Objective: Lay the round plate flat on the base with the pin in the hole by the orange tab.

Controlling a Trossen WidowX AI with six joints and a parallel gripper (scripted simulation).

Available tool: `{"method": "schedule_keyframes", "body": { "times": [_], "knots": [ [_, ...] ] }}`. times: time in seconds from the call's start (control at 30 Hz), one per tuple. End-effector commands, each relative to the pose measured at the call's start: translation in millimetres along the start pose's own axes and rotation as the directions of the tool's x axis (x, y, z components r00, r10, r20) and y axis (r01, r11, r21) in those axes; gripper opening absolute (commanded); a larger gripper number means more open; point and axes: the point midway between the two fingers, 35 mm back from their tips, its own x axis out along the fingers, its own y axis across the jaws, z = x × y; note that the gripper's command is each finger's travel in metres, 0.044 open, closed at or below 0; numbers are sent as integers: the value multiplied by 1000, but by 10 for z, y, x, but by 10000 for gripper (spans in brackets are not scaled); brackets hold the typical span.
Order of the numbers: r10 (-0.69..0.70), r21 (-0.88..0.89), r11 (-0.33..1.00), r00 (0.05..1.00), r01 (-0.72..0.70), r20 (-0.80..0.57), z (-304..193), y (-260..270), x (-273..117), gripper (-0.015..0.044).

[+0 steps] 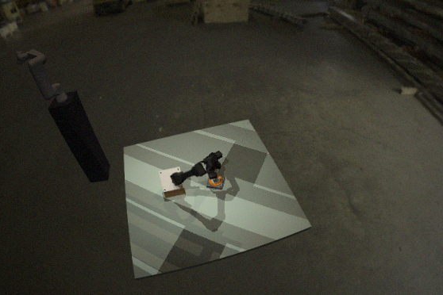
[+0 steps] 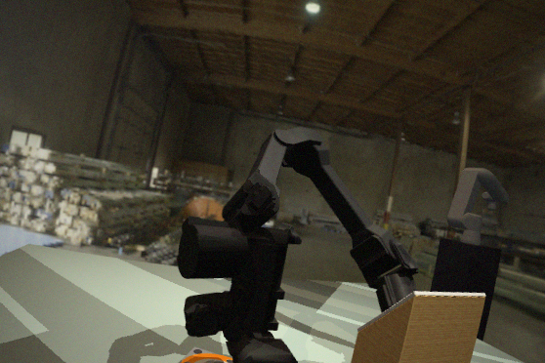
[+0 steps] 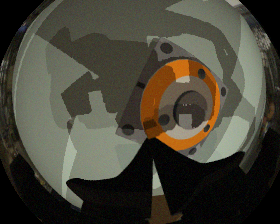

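The round plate has an orange rim and a grey middle around the post. Its darker orange tab is at the lower left in the wrist view, with a hole beside it. The rim looks narrower on the right; the plate's tilt is unclear. The grey base shows beyond the plate, turned at an angle. The pin cannot be made out. My gripper is shut and empty, its tips at the tab's outer edge. Whether they touch it is unclear.
A wooden block with a white top carries the arm's foot. The pale striped table top lies around the base. A dark pedestal with a second grey arm stands off the table.
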Motion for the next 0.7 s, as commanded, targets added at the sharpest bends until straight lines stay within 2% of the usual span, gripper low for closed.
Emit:
{"method": "schedule_keyframes", "body": {
  "times": [0.0,0.67],
  "knots": [
    [4,4,1000,1000,-4,0,49,29,-7,0],
    [5,5,1000,1000,-5,1,266,65,-25,0]
  ]
}}
